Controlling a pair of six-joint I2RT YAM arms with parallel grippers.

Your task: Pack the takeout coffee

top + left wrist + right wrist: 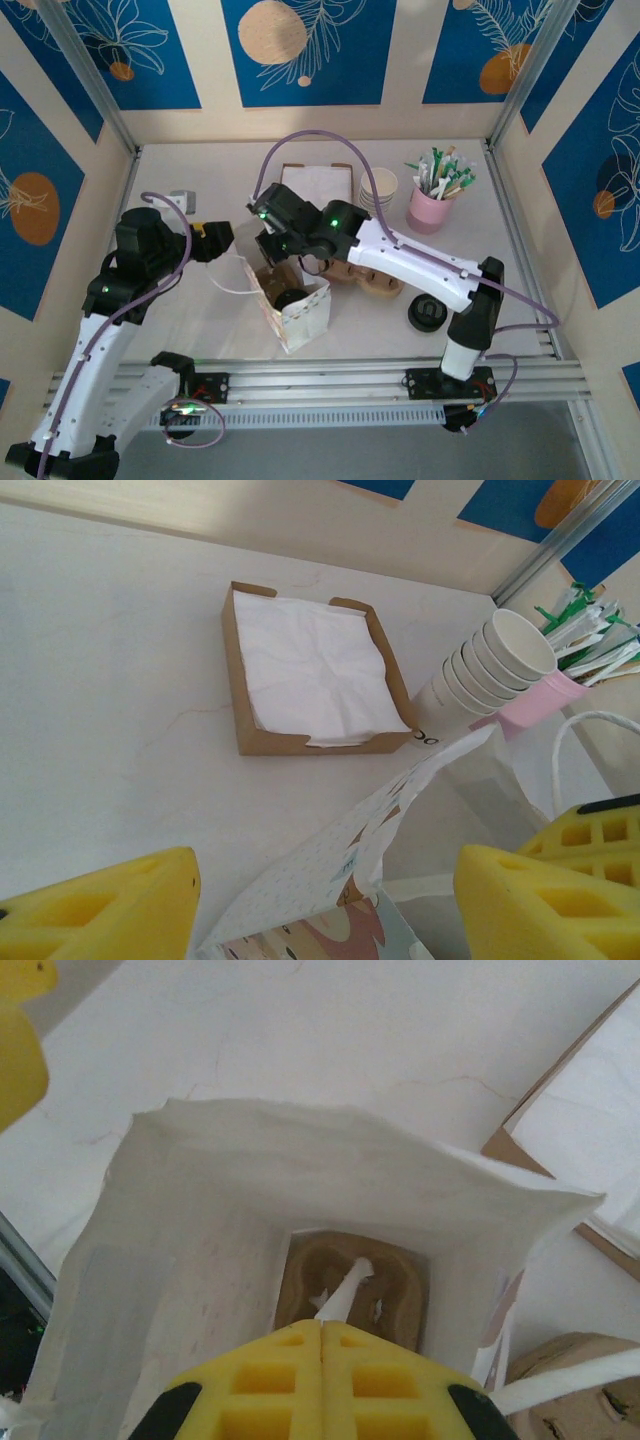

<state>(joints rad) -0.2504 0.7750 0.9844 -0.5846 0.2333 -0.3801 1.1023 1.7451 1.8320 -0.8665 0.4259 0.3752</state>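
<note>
Right fingers [270, 1370] pressed together above the open paper bag [300, 318]; takeout coffee [427, 314] inside it.
I see a loose black lid on the table [230, 170] at the bag's 3 o'clock, near the right arm's base. Left fingers [110, 910] stand wide at 10 o'clock, gripping nothing. The bag rim is spread; bare table lies at 9 to 11 o'clock, the napkin tray [318, 185] at 12.

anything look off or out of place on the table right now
A loose black lid lies alone on the table by the right arm's base, apart from the cup stack. The paper bag has a crumpled rim.
</note>
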